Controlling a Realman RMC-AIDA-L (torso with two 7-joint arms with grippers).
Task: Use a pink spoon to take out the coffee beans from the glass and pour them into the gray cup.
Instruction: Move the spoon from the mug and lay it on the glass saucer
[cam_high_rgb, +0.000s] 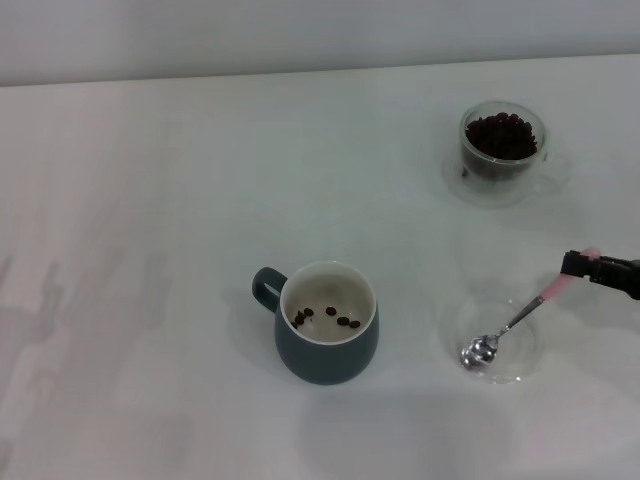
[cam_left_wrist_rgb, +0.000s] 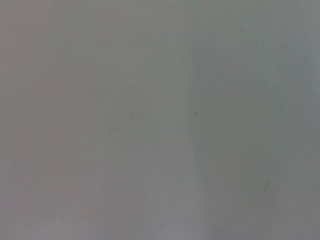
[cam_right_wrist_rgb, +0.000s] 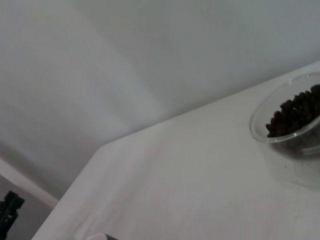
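The gray cup (cam_high_rgb: 325, 355) stands at the centre of the table with a few coffee beans (cam_high_rgb: 342, 321) on its cream inside. The glass (cam_high_rgb: 500, 165) stands at the far right, filled with coffee beans (cam_high_rgb: 500, 135). It also shows in the right wrist view (cam_right_wrist_rgb: 300, 150) with its beans (cam_right_wrist_rgb: 295, 112). My right gripper (cam_high_rgb: 582, 264) enters from the right edge, shut on the end of the pink spoon's handle (cam_high_rgb: 552, 289). The spoon slopes down, and its silver bowl (cam_high_rgb: 480, 350) rests empty in a flat clear dish. My left gripper is out of view.
The flat shallow clear dish (cam_high_rgb: 452, 322) lies at the near right, between the gray cup and the table's right side. The left wrist view shows only a plain pale surface (cam_left_wrist_rgb: 160, 120). The table's far edge meets a pale wall.
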